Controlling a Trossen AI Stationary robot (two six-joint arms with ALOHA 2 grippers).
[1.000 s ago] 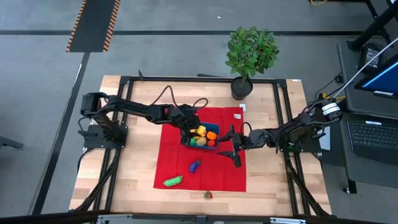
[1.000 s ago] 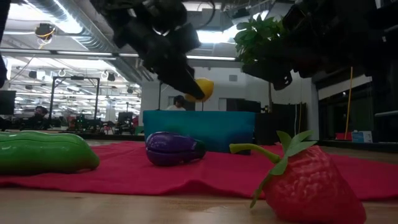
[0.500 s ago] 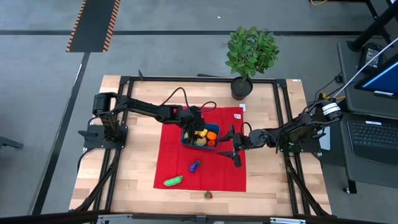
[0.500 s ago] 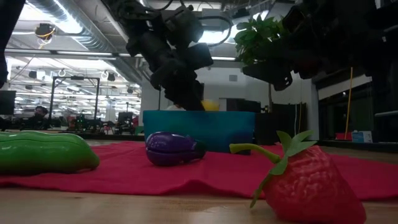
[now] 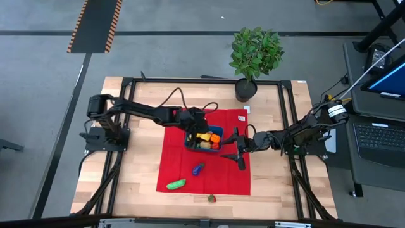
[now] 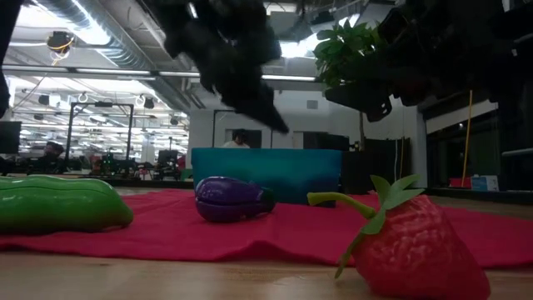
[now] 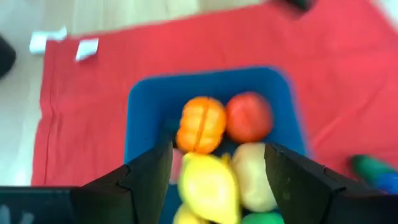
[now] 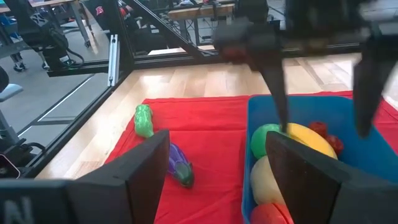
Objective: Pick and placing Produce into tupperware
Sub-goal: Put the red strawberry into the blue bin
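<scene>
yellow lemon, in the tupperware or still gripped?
In. The lemon lies in the tupperware among the other produce, and the left gripper stands open above it, fingers clear of it on both sides.

Left gripper letting go of a lemon and lifting off the container

The left gripper (image 5: pixel 195 126) is rising, open-jawed, above the small dark teal-blue plastic container (image 5: pixel 189 144), having carried the yellow plastic toy lemon (image 7: pixel 208 183) down into it; the lemon is now lying among the other toy produce inside, at the container's 9 o'clock side, free of the fingers (image 7: pixel 148 177), which are spreading wider than a second ago.
</scene>
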